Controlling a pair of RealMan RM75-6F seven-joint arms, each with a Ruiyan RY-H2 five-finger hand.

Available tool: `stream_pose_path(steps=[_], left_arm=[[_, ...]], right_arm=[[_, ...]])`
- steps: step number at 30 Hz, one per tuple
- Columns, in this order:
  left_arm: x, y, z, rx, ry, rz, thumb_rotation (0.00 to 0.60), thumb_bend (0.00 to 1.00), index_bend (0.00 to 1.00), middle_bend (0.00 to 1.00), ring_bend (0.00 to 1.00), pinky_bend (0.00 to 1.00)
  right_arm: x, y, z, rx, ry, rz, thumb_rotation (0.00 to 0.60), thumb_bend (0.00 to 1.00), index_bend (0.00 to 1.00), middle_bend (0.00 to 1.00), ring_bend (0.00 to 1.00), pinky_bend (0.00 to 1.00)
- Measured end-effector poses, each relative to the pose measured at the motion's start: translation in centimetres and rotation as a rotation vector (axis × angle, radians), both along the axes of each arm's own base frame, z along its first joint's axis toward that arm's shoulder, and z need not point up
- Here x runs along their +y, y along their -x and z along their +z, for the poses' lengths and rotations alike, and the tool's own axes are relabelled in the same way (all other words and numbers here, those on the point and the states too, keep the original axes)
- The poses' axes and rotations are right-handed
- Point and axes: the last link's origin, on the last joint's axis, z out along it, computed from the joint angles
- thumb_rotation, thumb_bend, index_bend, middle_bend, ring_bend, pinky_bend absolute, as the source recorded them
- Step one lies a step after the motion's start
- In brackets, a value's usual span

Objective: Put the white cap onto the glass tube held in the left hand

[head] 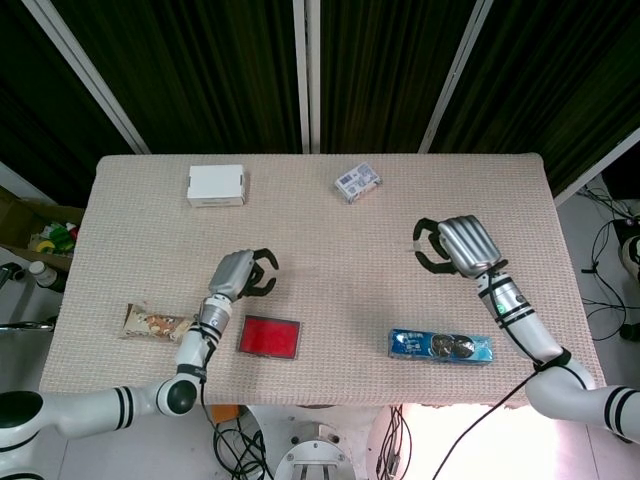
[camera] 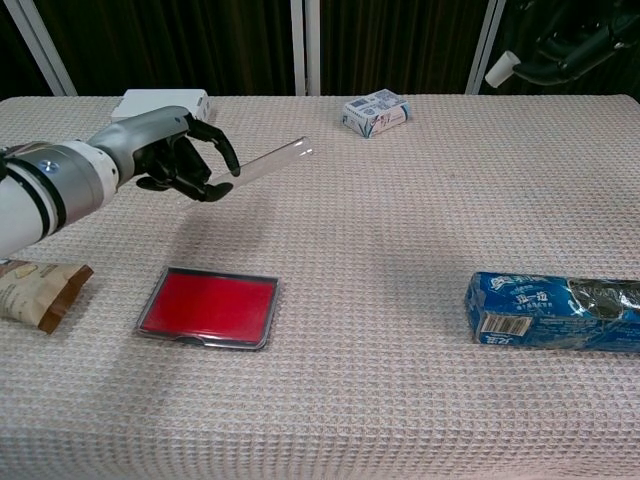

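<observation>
The counter [camera: 400, 260] has a bumpy cream cloth on it, and dark curtains hang behind it. A long blue cookie pack [camera: 556, 312] lies near the front on the right side. A flat red tray [camera: 208, 306] lies near the front on the left. A white box [camera: 160, 103] sits far back on the left, and a small blue and white box [camera: 376, 111] sits far back in the middle. A brown snack bag [camera: 38, 288] lies at the left edge.

The left robot hand [camera: 178, 158] is up above the counter, and its fingers are curled tight around the glass tube [camera: 272, 162]. The tube sticks out to the right and tilts up, with its open end free.

The right robot hand [head: 462, 246] is lifted high over the right side. In the chest view its dark fingers [camera: 570, 45] pinch the white cap [camera: 501, 69] at the top edge. The cap is well apart from the tube.
</observation>
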Motion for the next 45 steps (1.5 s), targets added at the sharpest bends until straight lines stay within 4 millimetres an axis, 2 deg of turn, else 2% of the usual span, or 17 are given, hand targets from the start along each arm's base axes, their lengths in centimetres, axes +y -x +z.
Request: stream_pose_path(steps=[5,11,17,21,45], left_arm=[[0.2,-0.5,-0.4,-0.032,0.016,0.011,0.6,0.53,0.6,0.95,0.94,1.0],[0.1,-1.0,-0.9,-0.091,0.045,0.03,0.6,0.53,0.6,0.95,0.94,1.0],[0.1,-1.4,-0.9,-0.117,0.048,0.027,0.6,0.54,0.6,0.95,0.94,1.0],[0.2,-1.4,-0.8,-0.134,0.052,0.033,0.6,0.54,0.6,0.95,0.94,1.0],[0.0,-1.6,-0.4,-0.197,0.072,0.038,0.6,0.54,0.6,0.95,0.94,1.0]], right_arm=[[0.4,-1.7,0.5,-0.055,-0.015,0.029,0.6,0.62,0.71,0.92,1.0,1.0],[0.4,-3.1,-2.1,-0.078,-0.068,0.051,0.6,0.62,0.71,0.92,1.0,1.0],[0.3,-5.5,-5.4,-0.09,-0.117,0.098,0.6,0.62,0.71,0.92,1.0,1.0],[0.3,-6.6,-6.6,-0.085,-0.129,0.117,0.6,0.63,0.71,0.92,1.0,1.0],[0.2,-8.8,-8.4,-0.079,-0.127,0.159,0.6,0.63,0.72,0.92,1.0,1.0]])
